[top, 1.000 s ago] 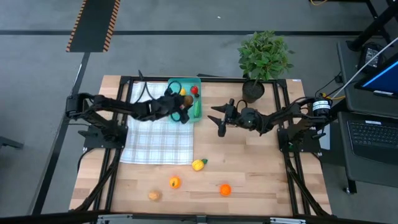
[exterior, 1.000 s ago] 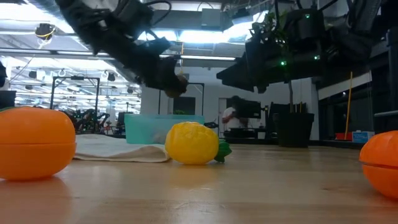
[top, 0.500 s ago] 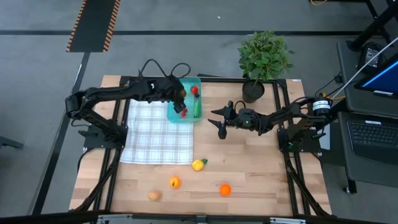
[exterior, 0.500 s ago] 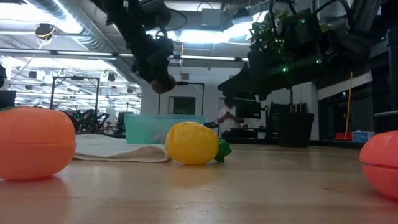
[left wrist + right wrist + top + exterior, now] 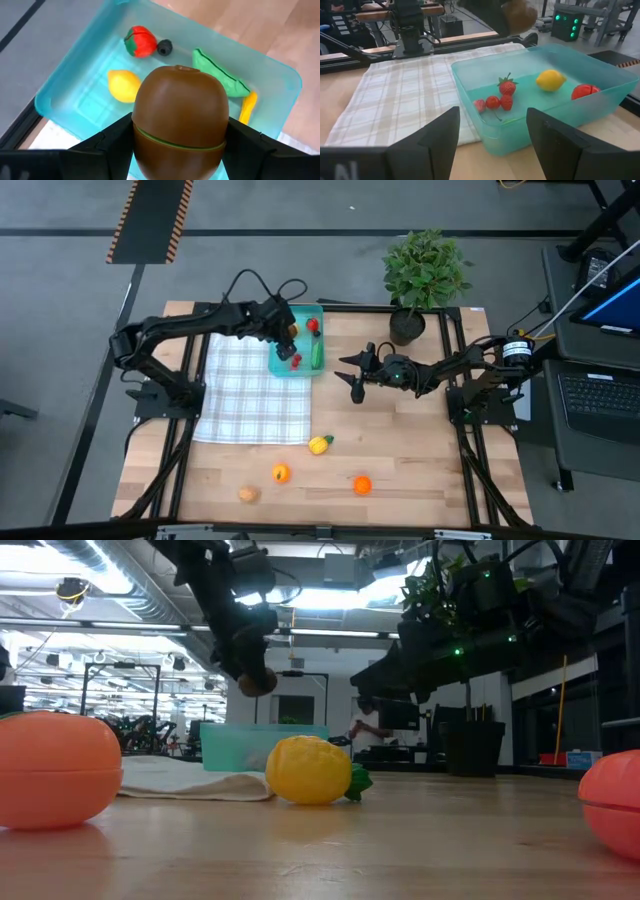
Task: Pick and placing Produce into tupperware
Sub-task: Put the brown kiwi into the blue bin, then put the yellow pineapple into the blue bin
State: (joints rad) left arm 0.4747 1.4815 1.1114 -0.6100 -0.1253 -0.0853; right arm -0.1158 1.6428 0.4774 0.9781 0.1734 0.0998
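1. Your left wrist view is showing what the high view cannot: the left gripper (image 5: 177,150) is pinching a brown kiwi (image 5: 179,120) between its fingers (image 5: 107,145), which are pressing on its two sides, with the kiwi's long axis pointing away from the wrist toward the container.
2. In that same view the kiwi is hanging right over the teal container (image 5: 65,95), and you are seeing a yellow lemon (image 5: 122,85), a red tomato (image 5: 140,41), a small dark berry (image 5: 164,47), a green pea pod (image 5: 220,75) and an orange strip (image 5: 247,106) lying inside.
3. The pea pod is lying with its long axis running along the container's side wall, the orange strip just beside its end.
4. The low view is telling you the height: the kiwi (image 5: 255,681) is hanging clear above the container's rim (image 5: 262,745), not touching it.
5. Your right wrist view is adding a cluster of strawberries (image 5: 500,97) inside the container, which is sitting beside the checked cloth (image 5: 405,100).
6. The right gripper (image 5: 352,376) is hovering over the bare bench (image 5: 420,450) near the container, fingers spread and holding nothing.
7. On the high view, a yellow fruit (image 5: 319,445), two orange pieces (image 5: 281,473) and a tan piece (image 5: 247,494) are lying on the bench's near part, well apart from both grippers.
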